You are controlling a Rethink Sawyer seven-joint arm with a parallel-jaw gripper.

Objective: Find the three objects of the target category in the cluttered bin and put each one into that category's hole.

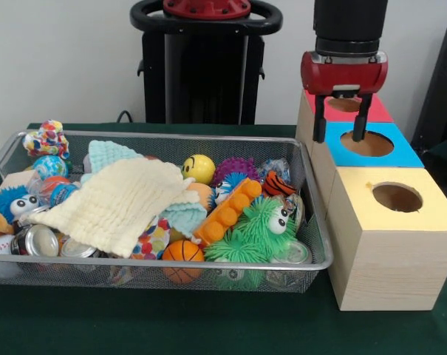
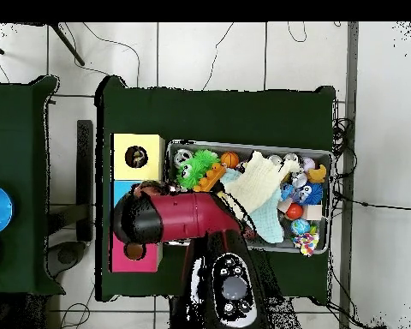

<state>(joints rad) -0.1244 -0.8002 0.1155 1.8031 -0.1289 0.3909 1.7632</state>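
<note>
The wire mesh bin [image 1: 208, 264] is full of toys; it also shows in the overhead view [image 2: 329, 201]. One white spotted cloth piece [image 1: 47, 139] lies on the bin's far left corner, also seen from overhead [image 2: 306, 244]. A second spotted piece [image 1: 151, 240] peeks out under the pale-yellow waffle cloth. A third is hidden. The yellow-topped box's hole [image 1: 397, 197] is at the front right, and shows from overhead [image 2: 137, 157]. My gripper [image 1: 341, 122] hangs open and empty above the blue-topped box, right of the bin.
The pale-yellow waffle cloth [image 1: 120, 200] covers the bin's middle, with a mint-green cloth [image 1: 108, 154] behind it. A green fuzzy toy [image 1: 256, 233], an orange ball [image 1: 182, 255], a yellow ball [image 1: 199, 168] and cans [image 1: 35, 240] crowd the bin. The blue-topped box [image 1: 400, 151] and the red-topped box [image 1: 378, 111] stand behind the yellow one.
</note>
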